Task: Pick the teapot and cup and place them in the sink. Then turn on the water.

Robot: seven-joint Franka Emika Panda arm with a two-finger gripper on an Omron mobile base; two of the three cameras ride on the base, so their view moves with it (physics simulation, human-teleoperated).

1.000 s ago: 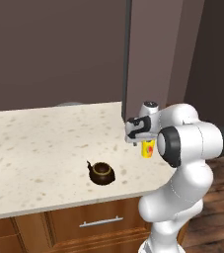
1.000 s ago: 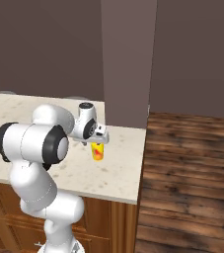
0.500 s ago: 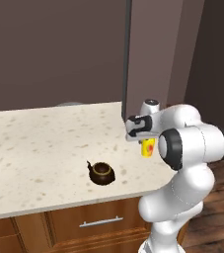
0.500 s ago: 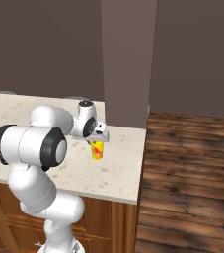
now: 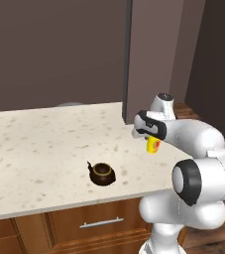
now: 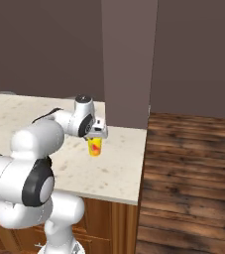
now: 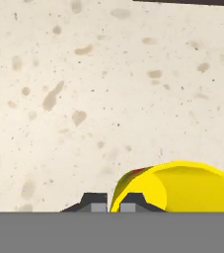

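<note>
The cup (image 6: 95, 147) hangs directly under the gripper (image 6: 97, 137), above the right end of the speckled counter (image 5: 44, 144), near the dark tall panel (image 6: 129, 59). In the hand view its yellow rim (image 7: 182, 185) sits between the two fingertips (image 7: 94, 201), which are clamped on it. The teapot (image 5: 102, 173) stands on the counter near its front edge, well apart.

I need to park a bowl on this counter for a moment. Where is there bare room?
The widest bare stretch of counter lies left of the teapot, back toward the wall. Another open patch sits between the teapot and the cup. It is crowded at the right end, where the gripper is shut on the cup beside the dark panel.
</note>
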